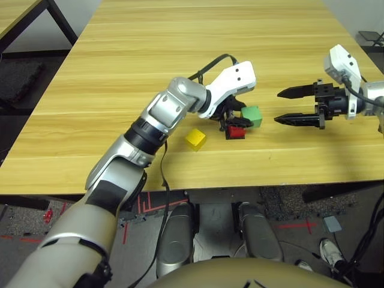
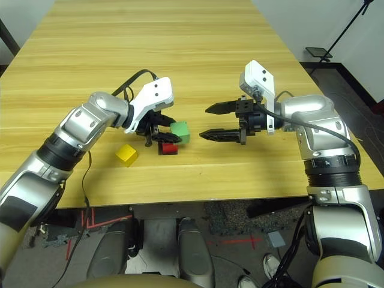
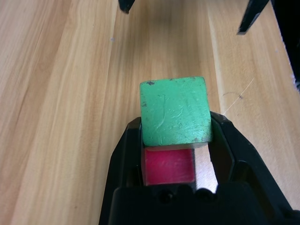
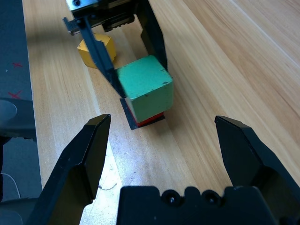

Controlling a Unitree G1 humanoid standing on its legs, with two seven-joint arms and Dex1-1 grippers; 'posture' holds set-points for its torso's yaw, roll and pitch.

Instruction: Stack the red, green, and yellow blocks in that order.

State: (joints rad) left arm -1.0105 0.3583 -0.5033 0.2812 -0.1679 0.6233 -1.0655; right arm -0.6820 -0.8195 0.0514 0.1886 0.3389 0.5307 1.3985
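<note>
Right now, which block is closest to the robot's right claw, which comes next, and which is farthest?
1. Green block: nearest the open right gripper, held in the left gripper.
2. Red block: right underneath the green, on the black square patch, a touch farther.
3. Yellow block: farthest, alone on the table beyond the left gripper.

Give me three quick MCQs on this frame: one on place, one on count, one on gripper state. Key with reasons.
1. The green block is
A. in the left gripper
B. beside the yellow block
C. in the right gripper

2. Blocks lying alone on the table:
A. none
B. one
C. two

3. The right gripper is
A. shut on the yellow block
B. shut with nothing in it
C. open, holding nothing

Key: A, green is held in the left gripper; C, the red and yellow blocks lie apart; C, its fingers stand spread, with the green block beyond them.
</note>
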